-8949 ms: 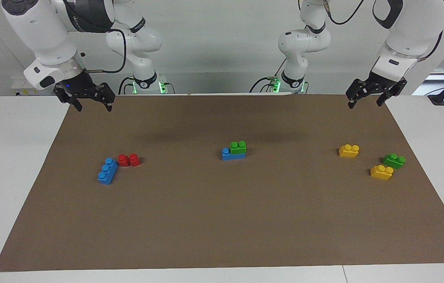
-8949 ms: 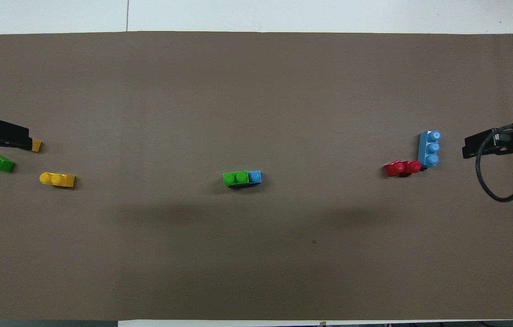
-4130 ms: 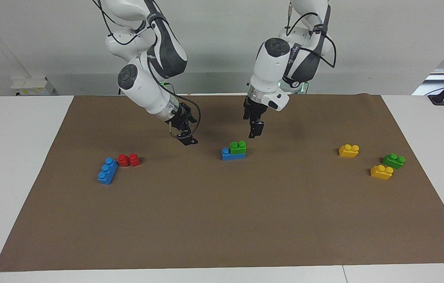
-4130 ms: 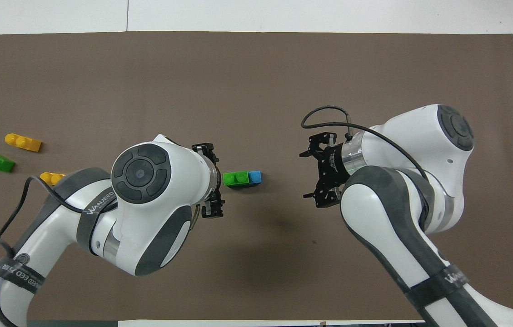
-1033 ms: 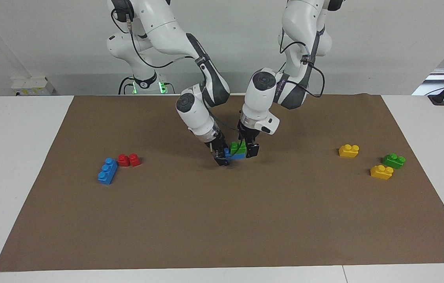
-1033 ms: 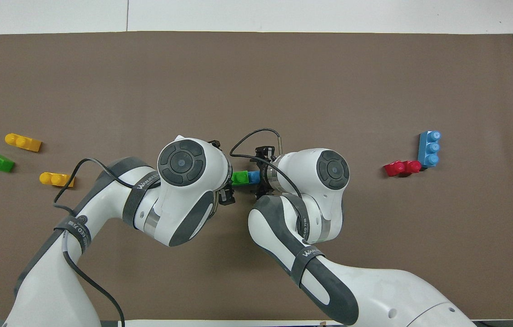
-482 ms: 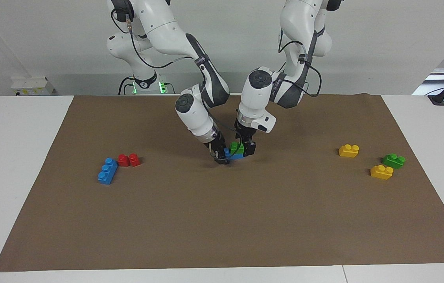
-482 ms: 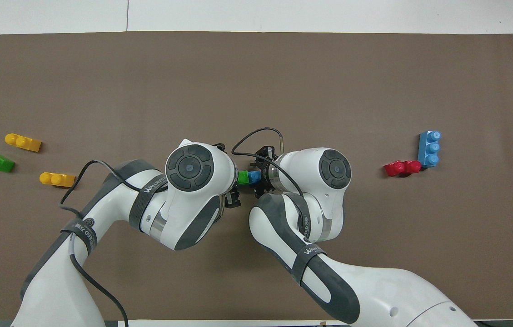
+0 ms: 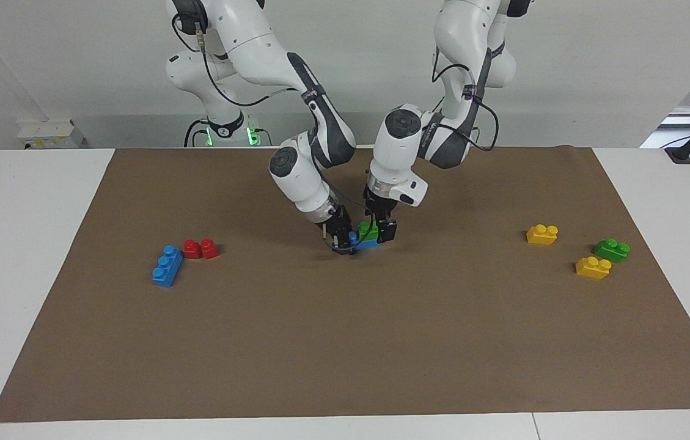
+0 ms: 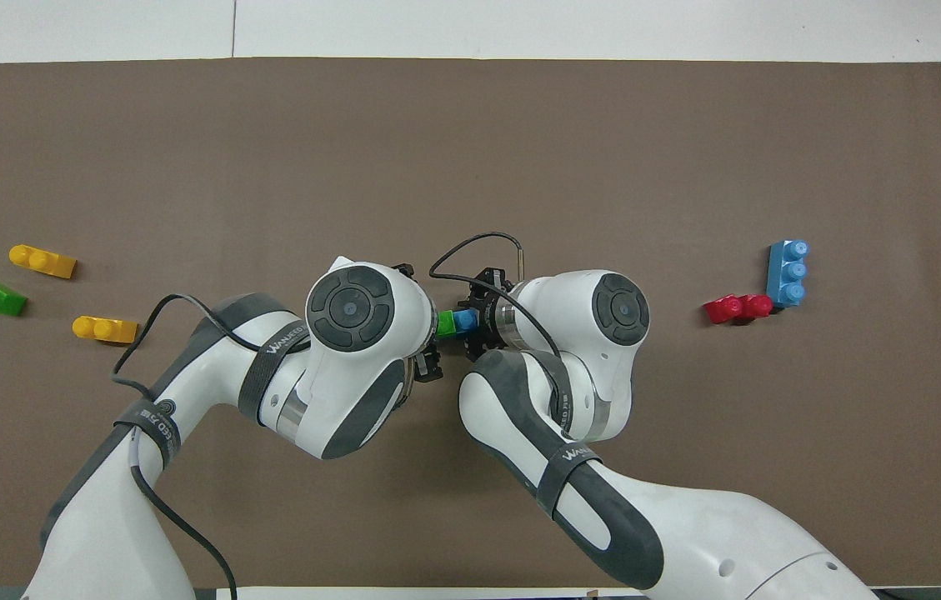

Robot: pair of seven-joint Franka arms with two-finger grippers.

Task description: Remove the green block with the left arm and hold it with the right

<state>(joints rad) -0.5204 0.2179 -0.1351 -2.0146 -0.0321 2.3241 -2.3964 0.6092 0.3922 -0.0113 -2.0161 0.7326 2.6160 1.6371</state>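
The lime-green block [image 9: 369, 231] sits on a blue brick [image 9: 367, 244] in the middle of the brown mat. My left gripper [image 9: 379, 233] is down over the green block with a finger on each side, still open. My right gripper [image 9: 343, 242] is closing on the blue brick's bare end, toward the right arm's end of the table. In the overhead view only a sliver of the green block [image 10: 446, 322] and of the blue brick [image 10: 462, 320] shows between the two wrists.
Two red bricks [image 9: 201, 249] and a blue three-stud brick [image 9: 167, 266] lie toward the right arm's end. Two yellow bricks [image 9: 542, 234] [image 9: 593, 267] and a darker green brick [image 9: 612, 249] lie toward the left arm's end.
Both arms came in from the table's ends and lowered onto the stack. In the last second both grippers have shifted slightly toward the right arm's end.
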